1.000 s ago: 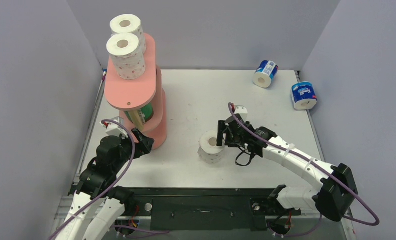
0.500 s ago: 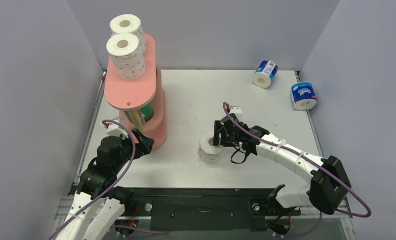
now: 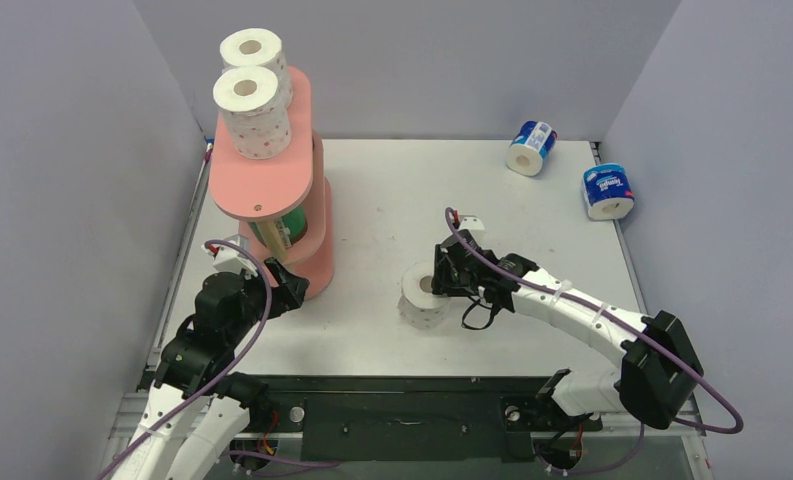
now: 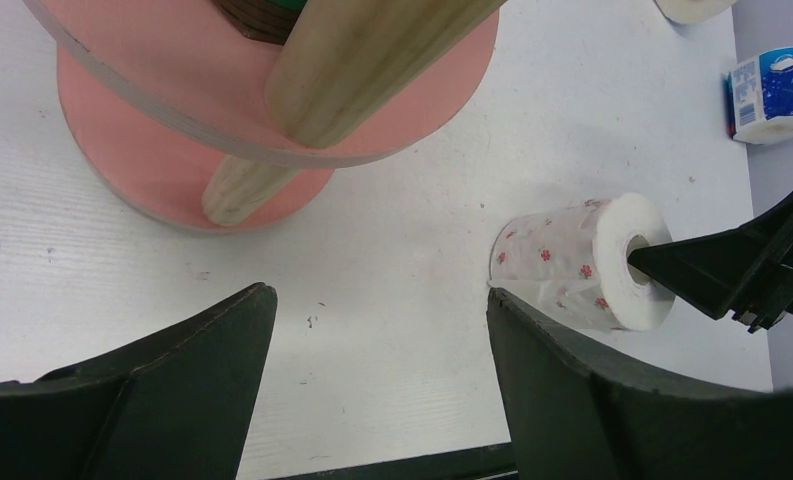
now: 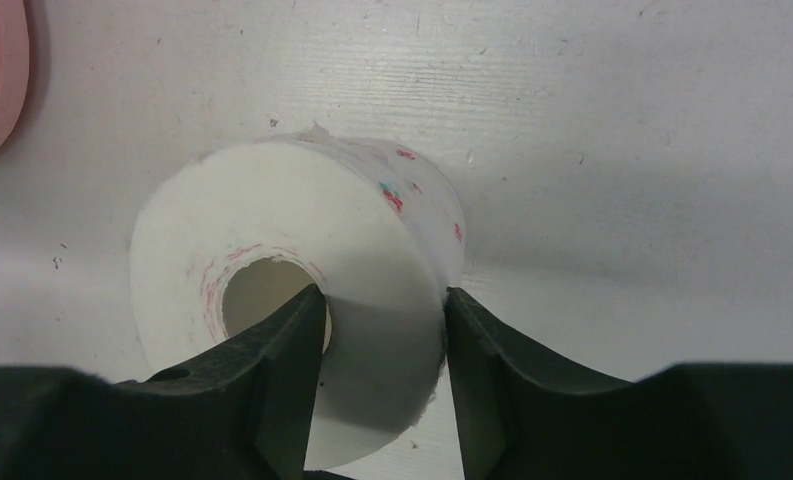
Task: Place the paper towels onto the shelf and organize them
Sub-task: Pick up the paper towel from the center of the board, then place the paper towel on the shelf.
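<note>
A white roll with red dots [image 3: 420, 297] stands on end on the table in the middle. My right gripper [image 3: 438, 281] is shut on its wall, one finger in the core and one outside, as the right wrist view [image 5: 381, 325] shows on the roll [image 5: 272, 220]. The salmon-pink shelf [image 3: 262, 185] stands at the left, with two red-dotted rolls [image 3: 253, 105] on its top board and a green-wrapped roll [image 3: 284, 226] on a lower tier. My left gripper [image 3: 287, 285] is open and empty by the shelf's base [image 4: 162, 185]; its view also shows the roll [image 4: 562, 262].
Two blue-white wrapped rolls lie at the back right, one [image 3: 531, 147] near the back wall and one [image 3: 608, 191] against the right wall. Grey walls close in the table on three sides. The shelf's wooden posts [image 4: 372, 60] rise close before my left gripper.
My right gripper has moved left onto the roll, lowered over its wall and closed on it. The left arm has not moved.
</note>
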